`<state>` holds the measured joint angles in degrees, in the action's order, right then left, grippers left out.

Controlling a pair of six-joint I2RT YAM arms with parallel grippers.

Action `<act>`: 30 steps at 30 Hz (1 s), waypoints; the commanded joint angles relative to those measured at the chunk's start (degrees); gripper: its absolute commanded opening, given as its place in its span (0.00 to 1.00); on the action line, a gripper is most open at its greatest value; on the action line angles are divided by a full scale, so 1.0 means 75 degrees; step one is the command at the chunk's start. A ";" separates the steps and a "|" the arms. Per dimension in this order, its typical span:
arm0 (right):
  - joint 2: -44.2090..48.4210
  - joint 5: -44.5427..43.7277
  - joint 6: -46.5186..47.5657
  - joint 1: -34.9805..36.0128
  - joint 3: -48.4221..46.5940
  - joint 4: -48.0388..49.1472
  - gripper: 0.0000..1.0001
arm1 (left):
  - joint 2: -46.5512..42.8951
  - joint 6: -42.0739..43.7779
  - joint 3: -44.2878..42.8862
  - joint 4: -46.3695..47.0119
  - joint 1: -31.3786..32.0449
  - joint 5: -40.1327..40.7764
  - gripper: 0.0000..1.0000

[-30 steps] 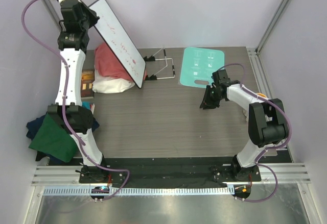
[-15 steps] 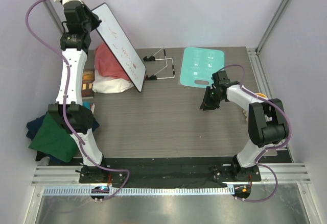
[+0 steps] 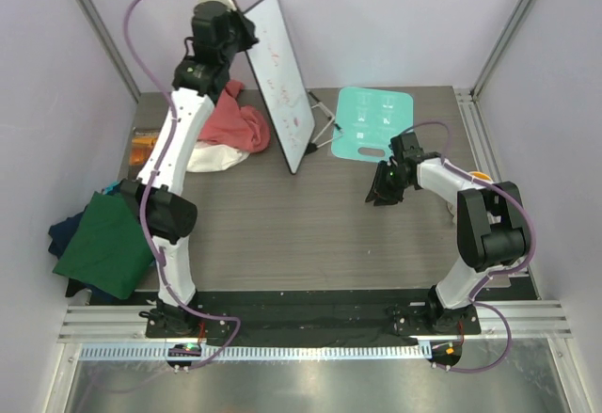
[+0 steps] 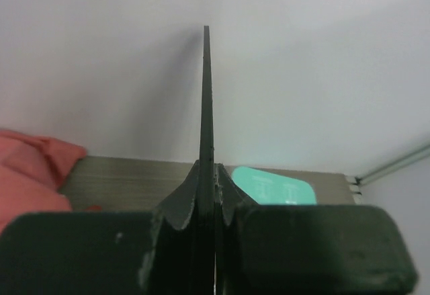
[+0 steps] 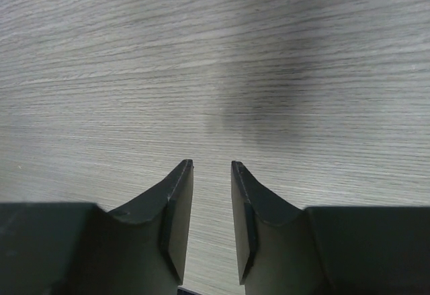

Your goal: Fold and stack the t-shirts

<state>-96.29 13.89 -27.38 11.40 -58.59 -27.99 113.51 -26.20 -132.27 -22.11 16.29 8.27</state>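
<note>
Left end effector [image 4: 207, 182] is clamping the thin edge of a whiteboard [image 3: 282, 88], its fingers [image 4: 176, 204] pressing flat against both faces; the left wrist view is showing the board edge-on, rising straight out of the closed jaws. In the top view this end effector [image 3: 243, 35] is holding the board high at the back of the cell. The board is tilting down toward the middle of the surface [image 3: 282, 234], and its white face is carrying small red marks. Whether its lower corner is touching the surface cannot be told.

Right end effector [image 5: 211, 174] is hovering low over bare wood-grain surface [image 5: 201, 53] with its jaws standing a little apart and nothing between them. From above, it [image 3: 379, 195] is pointing down at the right middle, near a pale-teal mat [image 3: 373, 121] that is lying flat behind it.

A salmon-pink t-shirt [image 3: 235, 126] is lying crumpled at the back left, just beside the board and partly over a white cloth [image 3: 214, 157]. A dark green t-shirt [image 3: 103, 248] is lying at the near left, just left of the left arm, overlapping a navy t-shirt [image 3: 62, 234]. A wire stand [image 3: 324, 123] is sitting between the board and the mat.
</note>
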 commanded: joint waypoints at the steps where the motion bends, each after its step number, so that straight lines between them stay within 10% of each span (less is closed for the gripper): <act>1: 0.0159 0.0093 -0.0076 -0.0020 0.0124 0.0192 0.38 | 0.0158 -0.0234 -0.0295 0.0639 0.0464 -0.0294 0.00; 30: 0.0007 0.0304 0.0181 -0.0055 -0.0063 0.0169 0.47 | -0.1670 0.0539 0.1100 0.0370 -0.1610 0.0678 0.00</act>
<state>-96.27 14.96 -27.16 11.40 -56.69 -27.40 107.24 -27.20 -124.27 -24.29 5.67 8.73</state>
